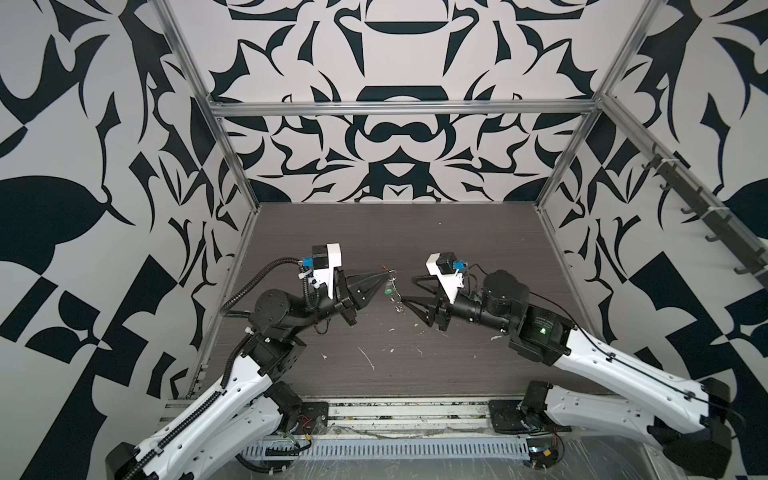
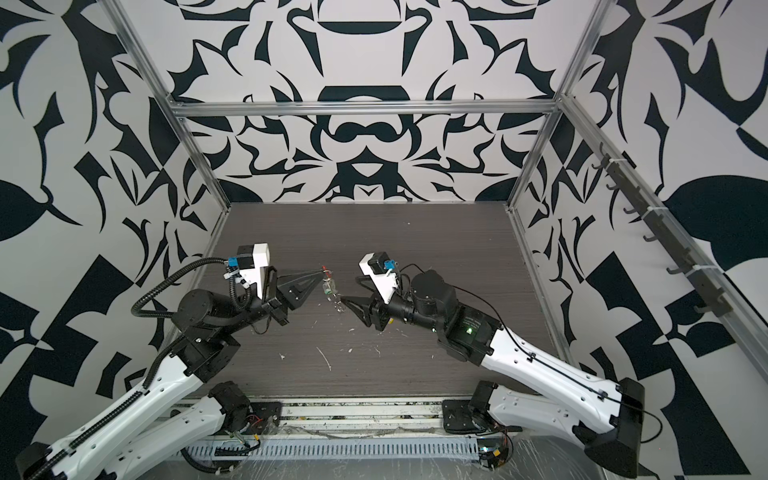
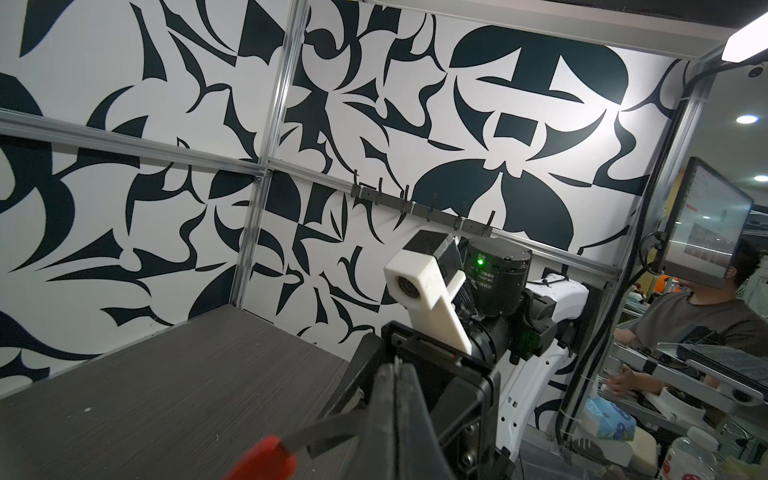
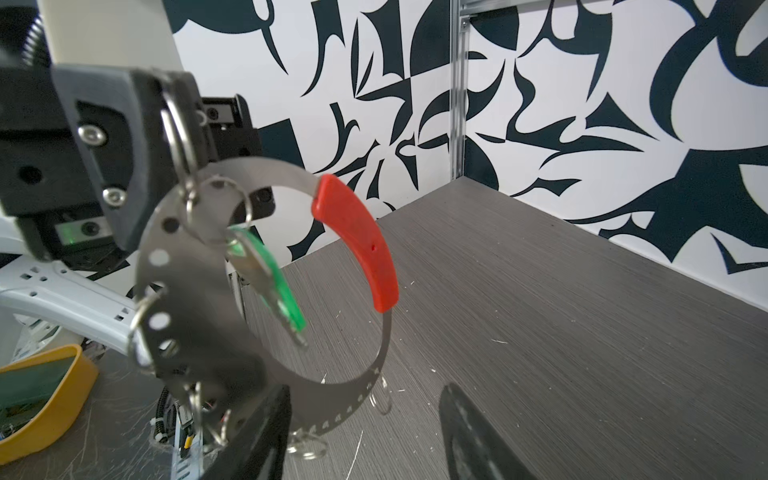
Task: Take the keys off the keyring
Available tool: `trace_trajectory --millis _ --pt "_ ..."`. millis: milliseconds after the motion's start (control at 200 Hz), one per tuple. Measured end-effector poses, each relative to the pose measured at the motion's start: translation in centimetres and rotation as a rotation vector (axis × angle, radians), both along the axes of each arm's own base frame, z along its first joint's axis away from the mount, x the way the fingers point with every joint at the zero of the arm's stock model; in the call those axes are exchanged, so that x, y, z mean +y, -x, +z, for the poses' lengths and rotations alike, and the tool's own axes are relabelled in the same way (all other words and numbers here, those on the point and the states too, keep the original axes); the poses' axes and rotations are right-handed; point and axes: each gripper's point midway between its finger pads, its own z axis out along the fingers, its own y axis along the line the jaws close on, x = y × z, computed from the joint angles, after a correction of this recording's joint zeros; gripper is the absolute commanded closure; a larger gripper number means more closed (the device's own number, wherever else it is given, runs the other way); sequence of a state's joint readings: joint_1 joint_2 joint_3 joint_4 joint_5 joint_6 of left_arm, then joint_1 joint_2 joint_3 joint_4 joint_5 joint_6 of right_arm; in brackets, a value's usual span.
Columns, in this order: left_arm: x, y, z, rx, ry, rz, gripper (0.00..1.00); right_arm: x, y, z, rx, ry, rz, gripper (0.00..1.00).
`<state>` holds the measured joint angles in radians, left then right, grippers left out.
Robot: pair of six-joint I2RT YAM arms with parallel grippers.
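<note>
Two arms: left gripper [image 1: 387, 274] pressed shut, pinching the keyring [image 4: 195, 299] above the table [image 4: 540, 332]; right gripper [image 1: 407, 289] spread, empty, just beside the hoop's lower arc.
Keyring: hangs from the pinch (red sleeve [image 4: 359, 243] near it).
Green key [image 4: 272, 286]: dangles on a small ring [image 4: 248, 210].
Risk: sideways tug swings hoop, key jams or pinch slips.

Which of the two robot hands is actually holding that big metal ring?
The left hand, with its fingers shut on the keyring. The right hand has its fingers spread apart and grips nothing.
</note>
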<state>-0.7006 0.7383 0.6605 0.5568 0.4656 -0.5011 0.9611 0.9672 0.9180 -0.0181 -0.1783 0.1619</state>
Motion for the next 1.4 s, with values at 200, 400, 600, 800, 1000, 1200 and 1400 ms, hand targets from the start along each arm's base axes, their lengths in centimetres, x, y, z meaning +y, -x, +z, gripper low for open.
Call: trace_trajectory --millis 200,400,600,800,1000,1200,1400 --pt "0.0 0.0 0.0 0.001 0.001 0.002 1.00 -0.1 0.1 1.5 -0.042 -0.012 0.031 0.46" --pt "0.1 0.0 -0.4 0.006 -0.001 0.005 1.00 -0.9 -0.7 5.2 -0.043 -0.117 0.105 0.50" --pt "0.2 0.1 -0.3 0.002 0.002 0.005 1.00 0.1 0.2 7.7 0.020 -0.235 0.279 0.50" --pt "0.4 0.3 -0.1 -0.003 0.006 0.005 1.00 1.7 0.3 7.2 0.117 -0.246 0.369 0.51" --pt "0.5 0.5 0.0 -0.008 0.010 0.005 1.00 2.3 0.5 7.0 0.170 -0.250 0.413 0.59" --pt "0.5 0.5 0.0 -0.005 0.008 0.005 1.00 2.4 0.8 7.2 0.180 -0.255 0.436 0.61" --pt "0.5 0.5 -0.2 0.000 0.004 0.005 1.00 2.4 0.9 7.6 0.174 -0.259 0.446 0.66"
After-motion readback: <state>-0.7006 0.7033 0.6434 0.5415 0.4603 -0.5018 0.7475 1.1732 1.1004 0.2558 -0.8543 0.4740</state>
